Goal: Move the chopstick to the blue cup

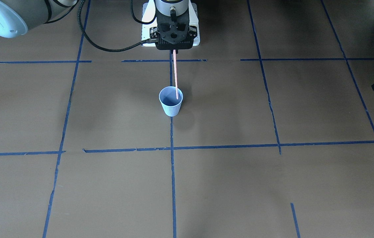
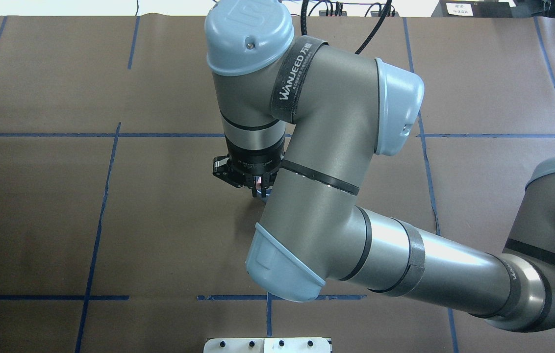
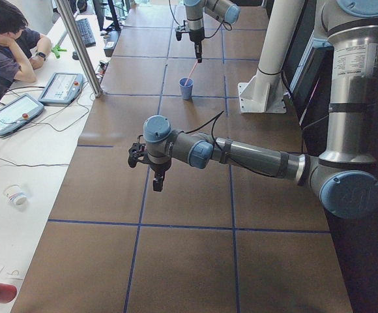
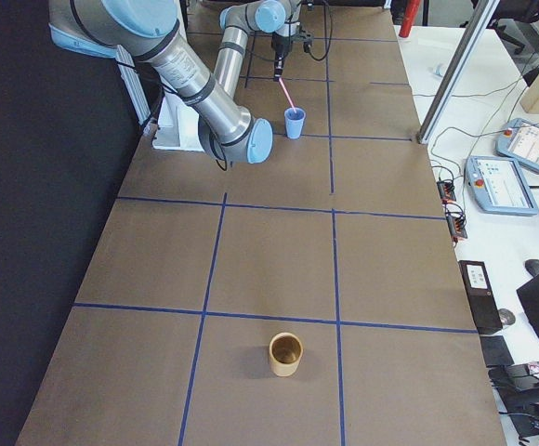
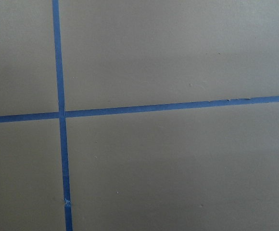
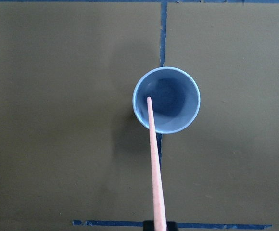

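Salmon-pink thin chopstick hangs clenched in the right claw, tip inside the pale blue ribbed paper cup beneath; left claw: empty; open or closed, cannot tell.

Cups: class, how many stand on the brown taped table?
2. The blue cup stands below the right gripper, the chopstick reaching into it; a tan cup stands near the end of the table on the robot's right. Others may be hidden.

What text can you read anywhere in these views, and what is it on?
"WANJEED": black strap on the right arm; the characters after it are unclear.
Second strap, nearer its base: too small to read.
White label beyond the table: blurred.
Sticker on the left arm's upright link: unreadable.
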